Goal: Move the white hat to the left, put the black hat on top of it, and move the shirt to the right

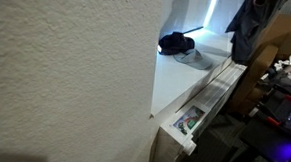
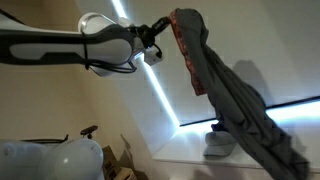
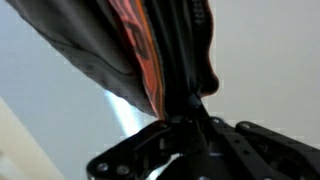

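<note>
My gripper (image 2: 163, 42) is shut on the shirt (image 2: 215, 95), a dark grey garment with an orange-red lining that hangs from it, high above the windowsill. In the wrist view the gripper (image 3: 195, 112) pinches a bunch of the shirt (image 3: 150, 45) between its black fingers. In an exterior view the black hat (image 1: 175, 42) rests on the far edge of the white hat (image 1: 196, 60) on the white windowsill (image 1: 180, 88), and the shirt (image 1: 250, 31) hangs behind them to the right. The white hat (image 2: 220, 145) also shows low down, partly behind the hanging cloth.
A textured wall (image 1: 66, 77) fills the left half of an exterior view. A white casing below the windowsill runs diagonally, with cluttered equipment (image 1: 285, 88) beyond it. A white rounded object (image 2: 50, 160) and cardboard boxes (image 2: 125, 165) sit low under the arm (image 2: 60, 45).
</note>
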You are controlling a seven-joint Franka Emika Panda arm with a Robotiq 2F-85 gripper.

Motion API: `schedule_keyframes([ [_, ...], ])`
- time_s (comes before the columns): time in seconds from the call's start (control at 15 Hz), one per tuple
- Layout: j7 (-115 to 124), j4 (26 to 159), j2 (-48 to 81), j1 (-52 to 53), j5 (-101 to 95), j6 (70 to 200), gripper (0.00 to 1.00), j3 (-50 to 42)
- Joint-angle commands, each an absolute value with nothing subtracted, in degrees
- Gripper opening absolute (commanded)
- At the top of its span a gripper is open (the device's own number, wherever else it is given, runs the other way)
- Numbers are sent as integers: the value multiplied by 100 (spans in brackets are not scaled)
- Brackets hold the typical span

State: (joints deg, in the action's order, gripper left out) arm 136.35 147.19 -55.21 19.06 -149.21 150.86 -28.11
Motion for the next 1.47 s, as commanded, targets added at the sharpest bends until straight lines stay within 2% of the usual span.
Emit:
schedule_keyframes([
  [0.0,13179,15686,-6234,2993,-14921,15088,1,-3507],
  [0.27,12569,15711,-5981,3373,-14921,14772,1,-3955],
  [0.67,12336,15300,-5470,3340,-14922,13485,1,-3611],
  [0.8,12674,14819,-4995,3143,-14924,13271,1,-3134],
  [1.07,12467,13379,-3805,3048,-14473,12958,1,-2964],
  [1.4,12550,12352,-2535,1997,-14123,12964,1,-2515],
])
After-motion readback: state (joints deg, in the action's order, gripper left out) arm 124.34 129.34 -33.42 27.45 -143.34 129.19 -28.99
